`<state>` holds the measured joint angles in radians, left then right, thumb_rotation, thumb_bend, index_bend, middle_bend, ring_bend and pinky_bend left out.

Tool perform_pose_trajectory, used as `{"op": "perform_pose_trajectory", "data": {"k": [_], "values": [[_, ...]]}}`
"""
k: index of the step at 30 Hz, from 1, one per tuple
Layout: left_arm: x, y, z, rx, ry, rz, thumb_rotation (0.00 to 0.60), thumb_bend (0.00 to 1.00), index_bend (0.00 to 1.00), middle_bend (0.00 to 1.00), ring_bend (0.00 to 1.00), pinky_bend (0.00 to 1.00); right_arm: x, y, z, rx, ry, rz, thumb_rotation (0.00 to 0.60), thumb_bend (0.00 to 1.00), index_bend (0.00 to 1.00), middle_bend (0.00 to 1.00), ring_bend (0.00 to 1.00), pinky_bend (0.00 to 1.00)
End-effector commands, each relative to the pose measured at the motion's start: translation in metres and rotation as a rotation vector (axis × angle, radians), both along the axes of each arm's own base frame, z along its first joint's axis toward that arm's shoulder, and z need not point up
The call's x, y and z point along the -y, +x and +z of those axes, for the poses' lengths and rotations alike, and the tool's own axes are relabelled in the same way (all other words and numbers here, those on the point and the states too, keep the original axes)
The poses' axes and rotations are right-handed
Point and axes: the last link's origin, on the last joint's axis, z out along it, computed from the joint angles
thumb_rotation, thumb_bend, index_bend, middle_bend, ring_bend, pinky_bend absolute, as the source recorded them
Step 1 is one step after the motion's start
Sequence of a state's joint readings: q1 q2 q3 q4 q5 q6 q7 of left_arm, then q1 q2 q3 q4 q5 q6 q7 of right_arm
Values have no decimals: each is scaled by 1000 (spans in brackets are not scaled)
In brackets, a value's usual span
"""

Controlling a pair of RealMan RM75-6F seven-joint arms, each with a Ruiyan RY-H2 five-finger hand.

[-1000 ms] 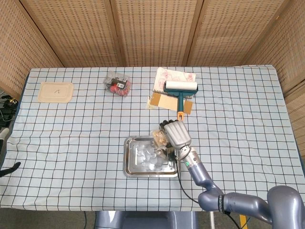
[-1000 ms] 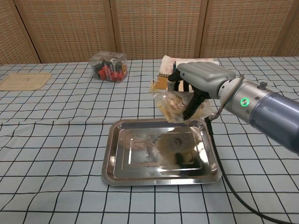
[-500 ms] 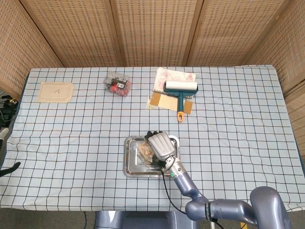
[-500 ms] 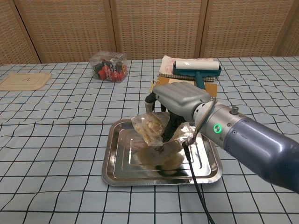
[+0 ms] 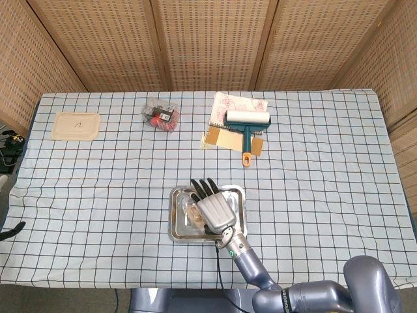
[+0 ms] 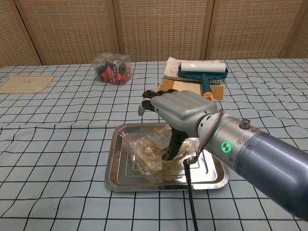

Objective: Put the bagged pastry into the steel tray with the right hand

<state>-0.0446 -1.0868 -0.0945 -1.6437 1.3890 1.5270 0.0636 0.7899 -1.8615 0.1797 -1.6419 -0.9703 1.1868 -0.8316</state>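
The bagged pastry (image 5: 190, 210) (image 6: 146, 155) lies inside the steel tray (image 5: 174, 233) (image 6: 115, 160), in its left half, its clear wrapper crumpled around it. My right hand (image 5: 214, 208) (image 6: 180, 108) hovers over the tray's middle with its fingers spread and stretched forward. Its thumb points down beside the bag, and whether it touches the wrapper I cannot tell. The hand holds nothing. The hand hides part of the tray in the head view. My left hand shows only at the far left edge of the head view.
A teal lint roller (image 5: 247, 124) (image 6: 202, 70) lies on a booklet and cardboard behind the tray. A clear box of red items (image 5: 161, 114) (image 6: 111, 67) stands at the back left, and a beige lid (image 5: 76, 125) (image 6: 25, 83) lies far left.
The right hand carried the bag leftward over the tray, lowered it and let go. Its fingers have spread open and the pastry now rests in the tray.
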Motion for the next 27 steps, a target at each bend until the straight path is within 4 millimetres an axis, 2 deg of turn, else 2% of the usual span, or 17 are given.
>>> {"op": "perform_pose_trajectory", "data": {"k": [1, 8, 9, 12, 16, 17, 27], "values": [[1, 0, 2, 4, 5, -3, 600, 0, 0, 0, 0, 0, -1, -5, 14, -29, -55, 17, 600, 210, 223, 0, 0, 0], [2, 0, 3, 8, 10, -3, 600, 0, 0, 0, 0, 0, 1, -28, 51, -75, -163, 28, 600, 210, 223, 0, 0, 0], [3, 0, 2, 4, 6, -3, 600, 0, 0, 0, 0, 0, 1, -45, 67, -76, -193, 10, 600, 210, 223, 0, 0, 0], [3, 1, 0, -3, 3, -4, 600, 0, 0, 0, 0, 0, -9, -80, 93, -73, -200, 35, 600, 210, 223, 0, 0, 0], [4, 3, -3, -17, -4, -14, 600, 0, 0, 0, 0, 0, -19, -121, 117, -83, -232, 37, 600, 209, 200, 0, 0, 0], [4, 4, -4, -18, -4, -15, 600, 0, 0, 0, 0, 0, -20, -125, 119, -80, -233, 36, 600, 207, 190, 0, 0, 0], [8, 1, -9, -22, -15, -28, 600, 0, 0, 0, 0, 0, -49, -225, 177, -16, -362, -135, 600, 189, 61, 0, 0, 0]]}}
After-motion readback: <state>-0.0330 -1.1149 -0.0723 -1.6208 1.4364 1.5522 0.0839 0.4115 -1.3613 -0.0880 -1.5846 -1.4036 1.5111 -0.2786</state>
